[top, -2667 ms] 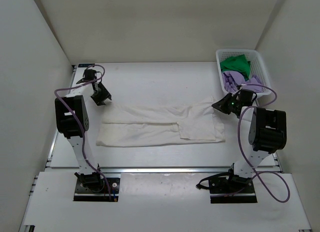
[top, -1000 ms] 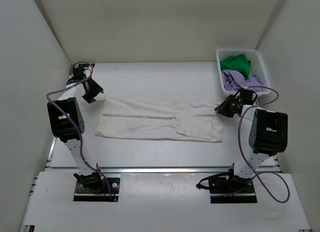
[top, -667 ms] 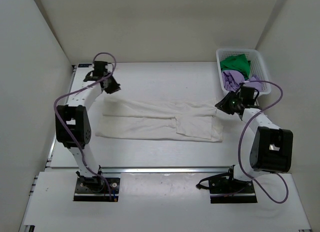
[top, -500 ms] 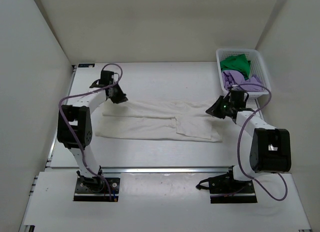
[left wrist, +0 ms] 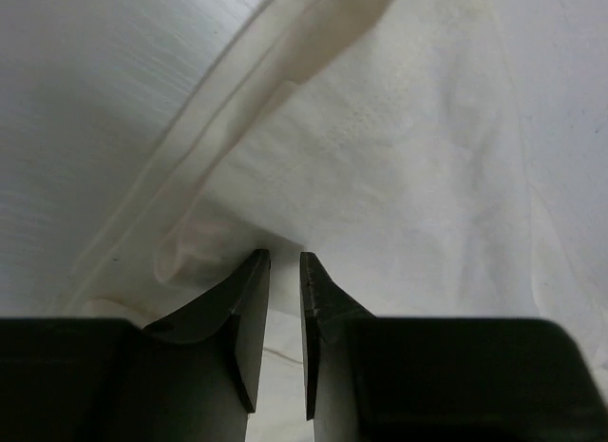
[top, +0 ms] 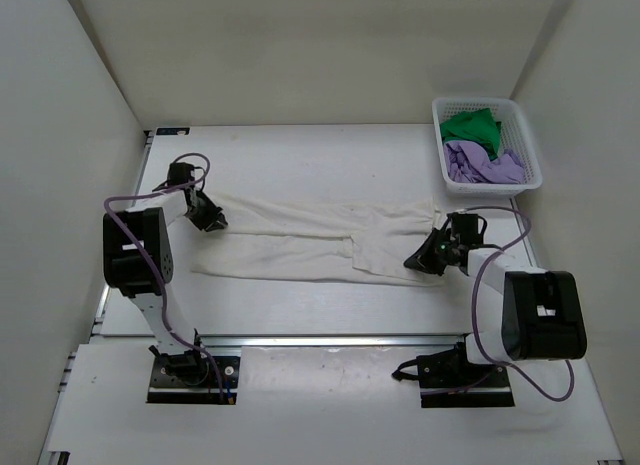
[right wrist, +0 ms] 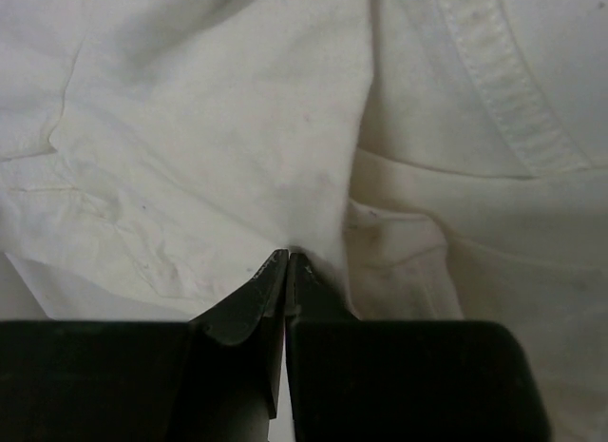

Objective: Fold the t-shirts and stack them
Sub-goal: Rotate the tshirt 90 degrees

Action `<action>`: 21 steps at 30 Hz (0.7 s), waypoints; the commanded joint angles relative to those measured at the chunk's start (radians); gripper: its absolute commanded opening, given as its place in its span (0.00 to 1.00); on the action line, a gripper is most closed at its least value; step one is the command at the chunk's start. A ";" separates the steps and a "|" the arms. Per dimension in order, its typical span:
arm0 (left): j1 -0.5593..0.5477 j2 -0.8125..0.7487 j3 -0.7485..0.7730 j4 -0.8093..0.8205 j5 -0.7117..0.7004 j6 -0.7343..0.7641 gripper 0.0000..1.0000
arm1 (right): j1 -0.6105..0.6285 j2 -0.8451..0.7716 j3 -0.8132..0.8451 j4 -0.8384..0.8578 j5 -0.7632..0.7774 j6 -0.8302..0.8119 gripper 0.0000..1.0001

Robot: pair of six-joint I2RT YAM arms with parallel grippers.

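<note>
Where the cream-white t-shirt (top: 300, 241) lies stretched flat, your low left gripper (left wrist: 284, 258) and right gripper (right wrist: 287, 256) sit at its ends

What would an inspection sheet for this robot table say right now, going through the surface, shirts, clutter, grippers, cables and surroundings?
Surface: white table, faint smudges only.
Job's things: cream shirt lies stretched out in a long band across the middle. The green shirt and purple shirt sit bunched in the white basket at the far right corner.
Clutter: nothing seen.
Grippers: left gripper is slightly open at a fold at the cream shirt's left end. The right gripper is shut over the cloth at its right end.
Cables: purple cables loop loosely along both arms, none lying on the shirt.
Surroundings: plain white walls on three sides.
</note>
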 commanded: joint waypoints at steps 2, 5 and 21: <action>-0.008 -0.055 0.057 -0.031 -0.013 0.043 0.32 | 0.024 -0.048 0.065 -0.106 0.076 -0.031 0.03; -0.068 -0.115 0.124 -0.076 -0.068 0.084 0.33 | 0.097 -0.055 0.187 -0.162 0.133 -0.047 0.11; -0.277 -0.354 -0.037 -0.126 0.068 0.162 0.03 | 0.279 0.469 0.592 -0.045 0.254 -0.004 0.03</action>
